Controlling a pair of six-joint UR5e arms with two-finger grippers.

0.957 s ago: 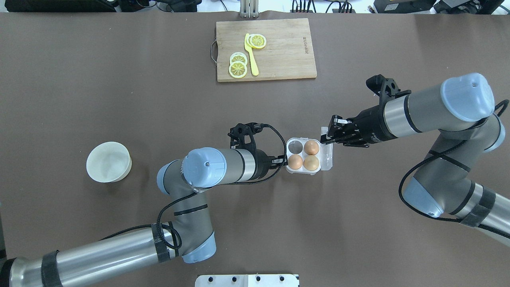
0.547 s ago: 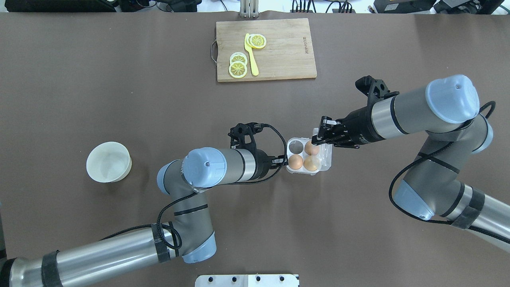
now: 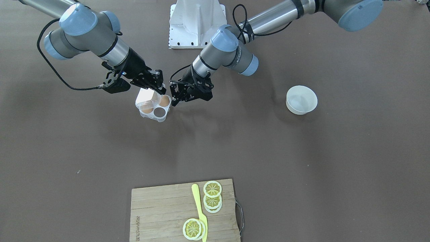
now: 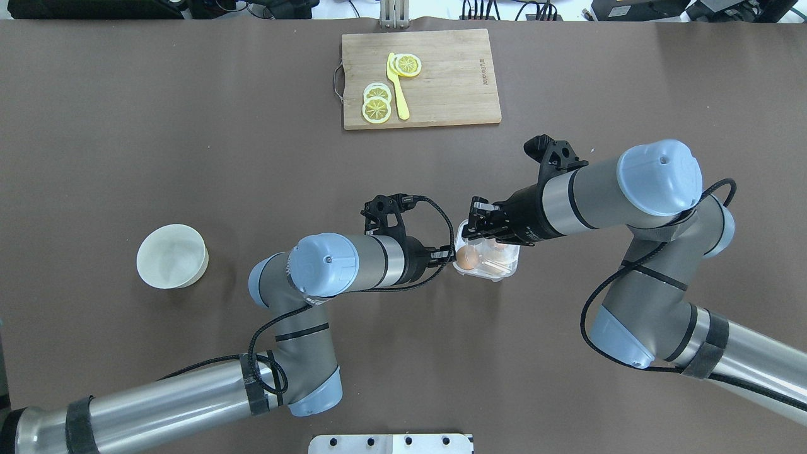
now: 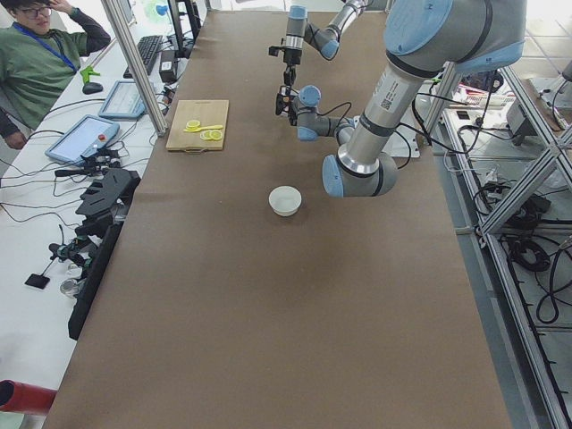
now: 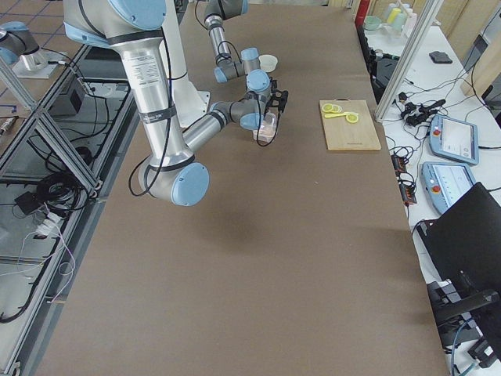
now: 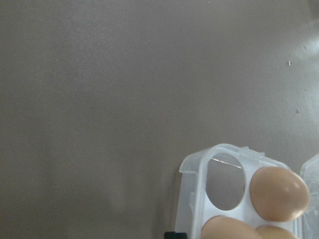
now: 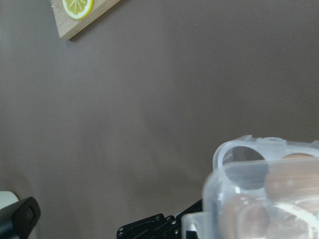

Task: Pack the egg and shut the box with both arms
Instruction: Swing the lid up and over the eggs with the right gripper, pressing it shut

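The box (image 4: 506, 271) sits on the desk (image 4: 189, 157) between my two hands. My left hand (image 4: 449, 255) is against the box's left edge, and it is clenched shut there. My right hand (image 4: 476, 222) is at the clear lid (image 3: 145, 98), which is tipped partway over the cups; I cannot tell its grip. I judge the plastic thin, springy and slick, so I'd take the lid by its free rim and press gently. Three matte light-brown eggs (image 7: 279, 193) fill cups, and one cup (image 7: 227, 181) is empty. Beyond the box lies a cutting board (image 4: 454, 82).
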